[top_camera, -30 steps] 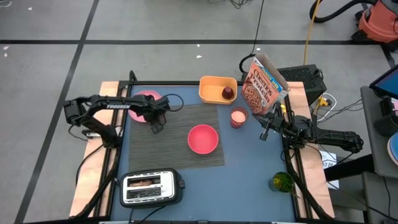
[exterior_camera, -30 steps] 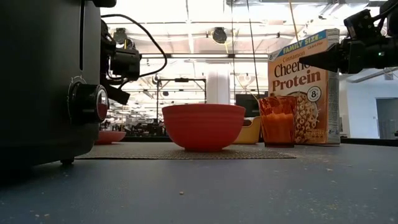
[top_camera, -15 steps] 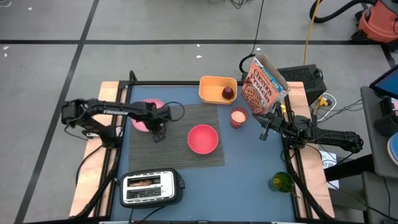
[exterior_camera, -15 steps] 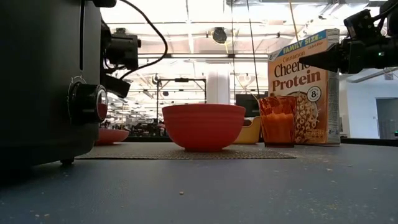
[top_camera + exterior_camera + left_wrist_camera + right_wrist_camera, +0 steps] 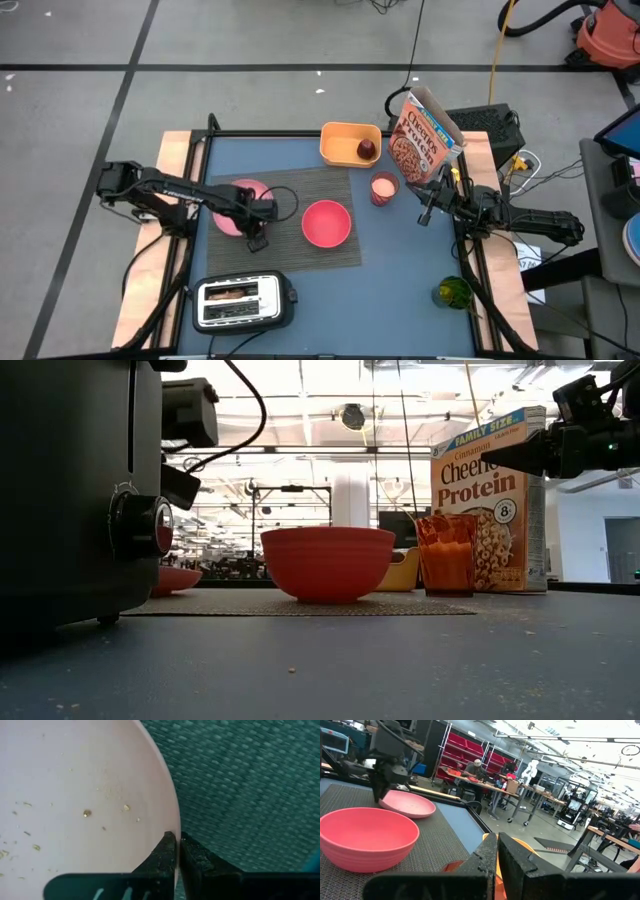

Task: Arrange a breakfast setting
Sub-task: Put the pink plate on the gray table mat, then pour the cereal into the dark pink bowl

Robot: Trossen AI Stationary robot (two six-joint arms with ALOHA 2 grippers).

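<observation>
1. Left gripper point(image 5: 256, 222) is pinched tight on the rim of the pink plate point(image 5: 236, 206); the left wrist view shows its two fingers point(image 5: 167, 855) pressed together over the plate's edge.
2. Plate sits at the left end of the grey placemat point(image 5: 330, 185), almost wholly over the mat.
3. Pink bowl point(image 5: 326, 222) stands on the placemat, just to the right of the plate and apart from it.
4. Dark red fruit point(image 5: 367, 149) lies in a yellow tray point(image 5: 340, 141) beyond the mat, beside a cereal box point(image 5: 425, 136) and a small cup point(image 5: 383, 188).
5. Toast point(image 5: 236, 294) sits in the toaster point(image 5: 244, 301) at the near edge.
6. Right gripper point(image 5: 428, 207) hovers right of the cup, its fingers pressed together on nothing.
</observation>
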